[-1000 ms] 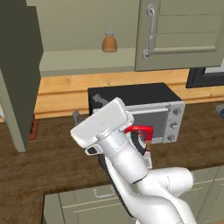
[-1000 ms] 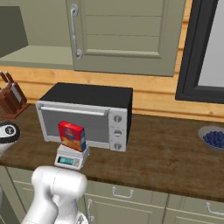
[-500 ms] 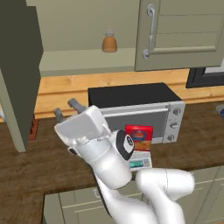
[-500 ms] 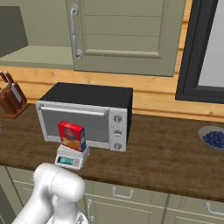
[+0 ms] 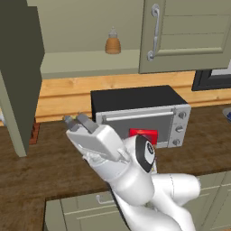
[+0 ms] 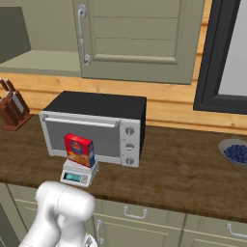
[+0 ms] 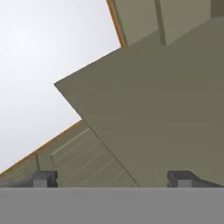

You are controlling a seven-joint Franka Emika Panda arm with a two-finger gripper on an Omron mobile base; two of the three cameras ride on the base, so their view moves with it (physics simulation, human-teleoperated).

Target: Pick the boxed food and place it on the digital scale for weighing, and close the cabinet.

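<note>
The boxed food [image 6: 79, 150], red with a blue emblem, stands upright on the small grey digital scale [image 6: 78, 174] in front of the toaster oven; its red top edge [image 5: 143, 134] peeks out behind my arm. My gripper [image 5: 76, 120] is open and holds nothing. It sits left of the box and points up and left toward the cabinet's open left door [image 5: 19, 76]. In the hand view the fingertips [image 7: 44, 178] stand wide apart before an olive-green cabinet panel [image 7: 153, 109]. The cabinet's right door [image 6: 140, 38] is shut.
A silver-and-black toaster oven [image 5: 137, 113] stands behind the scale. An amber bottle [image 5: 113, 43] sits on the cabinet shelf. A knife block [image 6: 12, 110] is at the left, and a bowl of blueberries [image 6: 236, 152] at the right under a dark window frame [image 6: 212, 58].
My arm has swung left, away from the box, and the open gripper now tilts upward toward the open door. The box has stayed on the scale.
</note>
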